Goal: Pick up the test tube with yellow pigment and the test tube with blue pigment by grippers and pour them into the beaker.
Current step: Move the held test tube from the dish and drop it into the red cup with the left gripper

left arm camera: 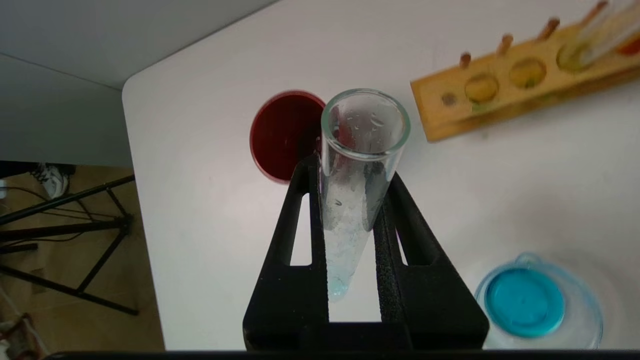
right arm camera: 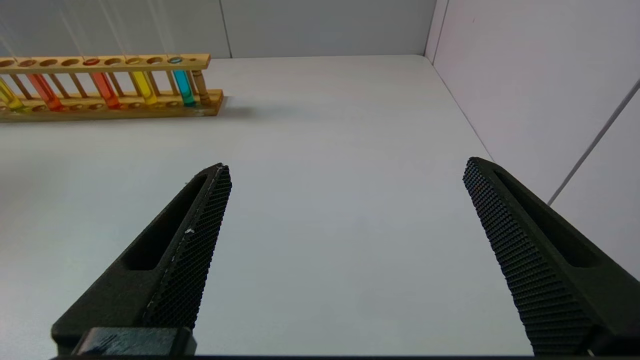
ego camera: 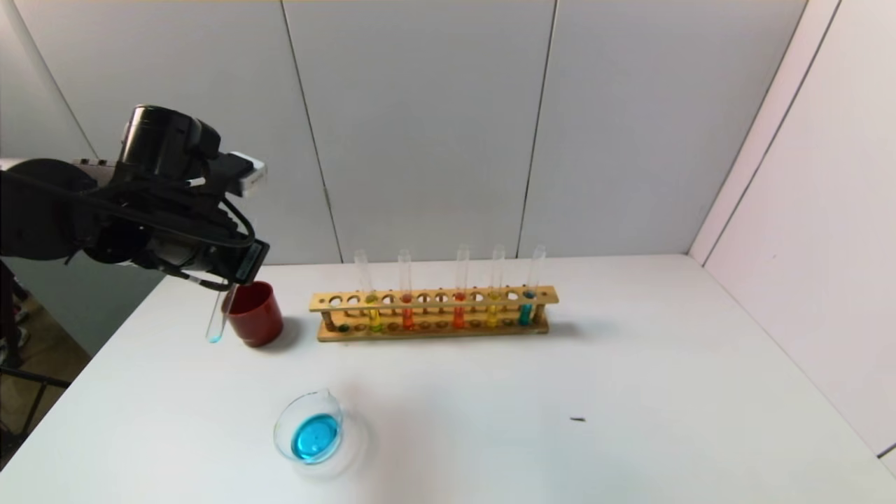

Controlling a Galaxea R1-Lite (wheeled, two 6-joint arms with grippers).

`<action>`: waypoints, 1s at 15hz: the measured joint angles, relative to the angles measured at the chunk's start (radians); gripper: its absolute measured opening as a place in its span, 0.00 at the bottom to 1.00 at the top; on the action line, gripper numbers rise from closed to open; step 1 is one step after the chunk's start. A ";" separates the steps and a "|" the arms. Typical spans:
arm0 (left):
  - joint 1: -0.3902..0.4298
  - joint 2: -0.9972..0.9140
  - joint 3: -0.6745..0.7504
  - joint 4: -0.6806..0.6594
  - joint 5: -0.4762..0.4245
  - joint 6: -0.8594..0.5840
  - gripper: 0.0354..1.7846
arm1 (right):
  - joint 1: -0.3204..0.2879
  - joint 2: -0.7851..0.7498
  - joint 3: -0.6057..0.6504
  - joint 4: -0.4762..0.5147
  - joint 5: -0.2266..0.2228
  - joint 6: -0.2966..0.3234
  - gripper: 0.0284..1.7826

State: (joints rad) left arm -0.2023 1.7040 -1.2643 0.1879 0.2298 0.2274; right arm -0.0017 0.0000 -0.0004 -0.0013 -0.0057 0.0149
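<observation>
My left gripper [ego camera: 228, 285] is raised over the table's left side, beside the dark-red cup. It is shut on a nearly empty test tube [ego camera: 215, 325] that hangs upright with only a trace of blue pigment at its round bottom. In the left wrist view the fingers [left arm camera: 300, 225] clamp this tube [left arm camera: 350, 220]. The beaker [ego camera: 285, 428] stands near the front and holds blue liquid; it also shows in the left wrist view [left arm camera: 586, 296]. A yellow test tube [ego camera: 493, 313] and a blue one [ego camera: 526, 310] stand in the rack. My right gripper [right arm camera: 345, 170] is open and empty, low over bare table.
The wooden rack [ego camera: 434, 299] stands mid-table with another yellow-green tube [ego camera: 375, 318] and two orange-red tubes [ego camera: 407, 316]. A dark-red cup [ego camera: 255, 315] stands left of it. A small dark speck [ego camera: 577, 419] lies at the front right. Walls close the back and right.
</observation>
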 joint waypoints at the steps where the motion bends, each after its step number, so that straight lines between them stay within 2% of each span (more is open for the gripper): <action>1: 0.008 0.023 -0.004 -0.059 0.003 -0.028 0.16 | 0.000 0.000 0.000 0.000 0.000 0.000 0.95; 5: 0.046 0.101 -0.026 -0.192 0.011 -0.045 0.16 | 0.000 0.000 0.000 0.000 0.000 0.000 0.95; 15: 0.101 0.280 -0.132 -0.324 0.011 -0.045 0.16 | 0.000 0.000 0.000 0.000 0.000 0.000 0.95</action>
State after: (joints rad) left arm -0.1015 1.9840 -1.3966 -0.1360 0.2404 0.1821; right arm -0.0017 0.0000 -0.0004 -0.0013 -0.0062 0.0153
